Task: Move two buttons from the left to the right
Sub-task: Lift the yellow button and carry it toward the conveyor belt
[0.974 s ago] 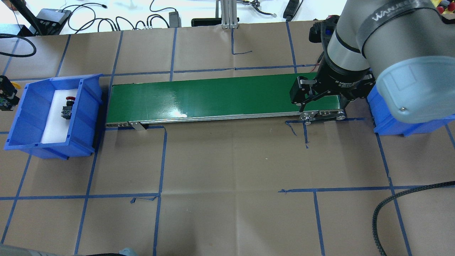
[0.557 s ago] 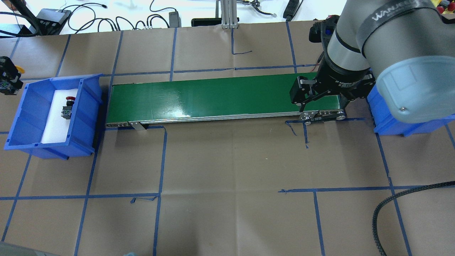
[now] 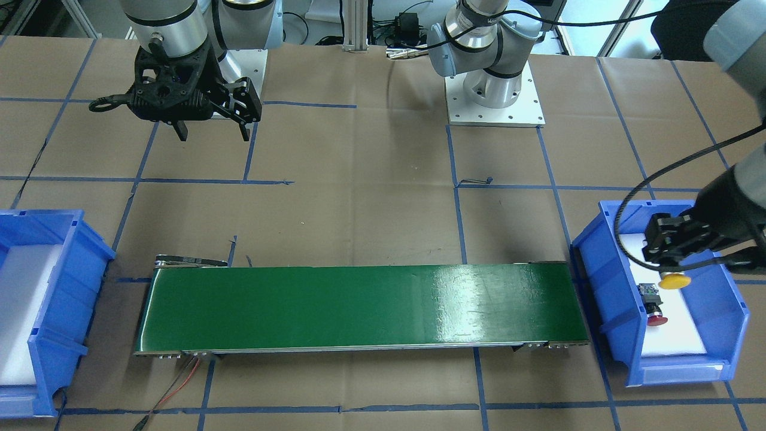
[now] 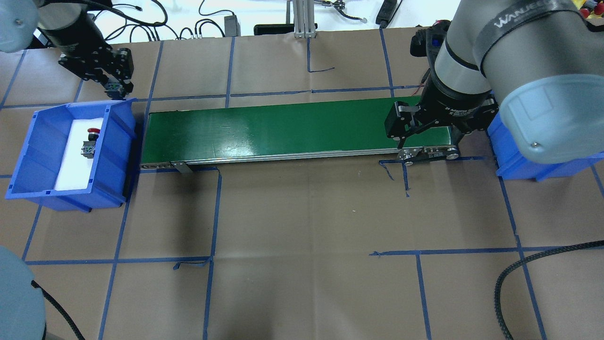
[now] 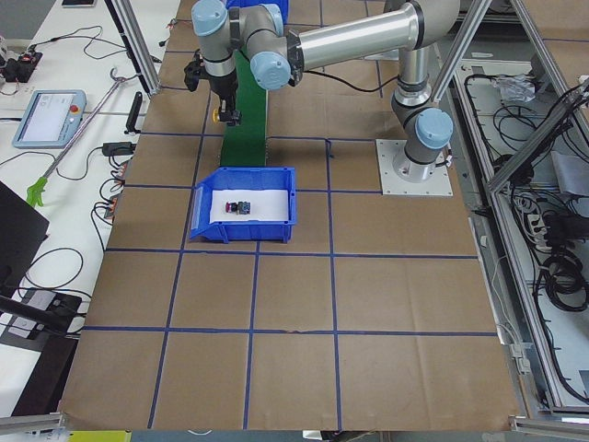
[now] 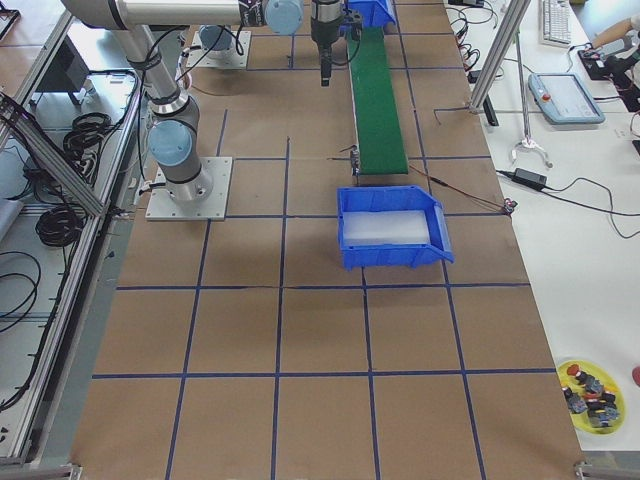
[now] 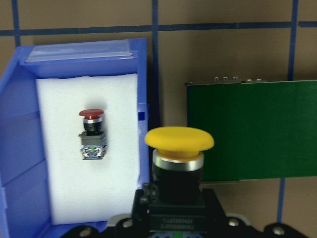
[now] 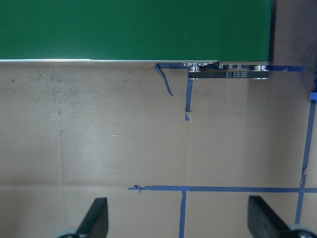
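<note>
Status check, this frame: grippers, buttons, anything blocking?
Left gripper shut on yellow button, held aloft. Right gripper open. Red button in blue bin, its wall before green belt.

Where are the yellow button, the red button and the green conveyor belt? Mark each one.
yellow button (image 7: 179, 139), left wrist view, on its mushroom cap.
red button (image 7: 92, 113), left wrist view, on its red cap.
green conveyor belt (image 4: 283, 130), overhead view, mid belt surface.

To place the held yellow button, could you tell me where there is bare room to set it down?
The green conveyor belt is bare end to end, and the right bin's foam too. Tighter: the left bin, its foam holding the red button. The left gripper holds the yellow button.
</note>
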